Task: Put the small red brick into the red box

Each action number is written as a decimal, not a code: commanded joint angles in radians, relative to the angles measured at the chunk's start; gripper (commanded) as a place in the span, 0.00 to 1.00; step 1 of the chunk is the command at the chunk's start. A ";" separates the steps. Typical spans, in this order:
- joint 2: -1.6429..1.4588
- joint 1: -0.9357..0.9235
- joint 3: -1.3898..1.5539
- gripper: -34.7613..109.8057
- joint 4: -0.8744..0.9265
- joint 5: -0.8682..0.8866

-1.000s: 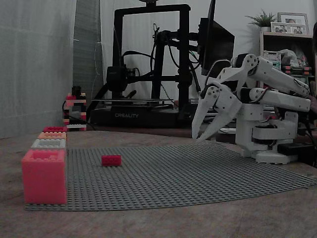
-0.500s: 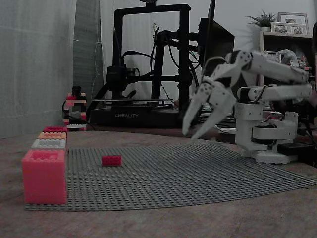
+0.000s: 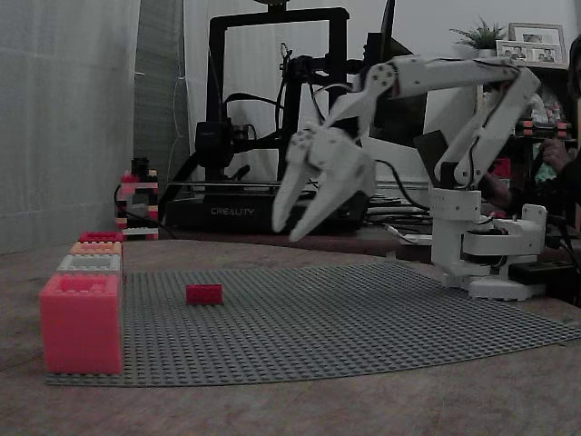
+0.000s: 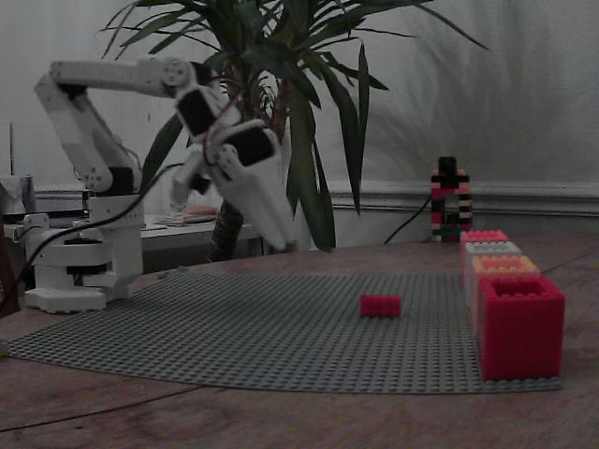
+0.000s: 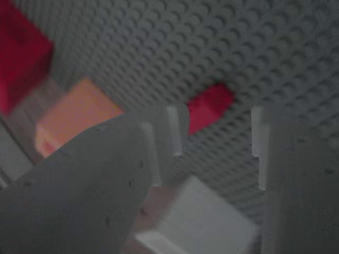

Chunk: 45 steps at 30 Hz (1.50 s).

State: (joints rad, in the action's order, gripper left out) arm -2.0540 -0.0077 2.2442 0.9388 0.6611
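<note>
Arm colour: white plastic shell throughout, seen at right of one fixed view and upper left of the other.
Links: long boxy segments with rounded joint housings.
Motors: dark blocks set into the joints near the wrist.
Cables: thin dark wires looping along the upper link and trailing from the base.
Base: chunky white stepped block on the worktop (image 3: pixel 300 409).
Hand (image 3: pixel 292 220): two long tapering white fingers (image 4: pixel 271 213), pale grey with notched inner edges in the wrist view.
</note>
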 commanded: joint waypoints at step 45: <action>0.698 0.087 -0.586 0.39 -0.109 0.339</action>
State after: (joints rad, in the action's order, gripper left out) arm -1.3315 0.0583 1.7273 0.8176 0.9833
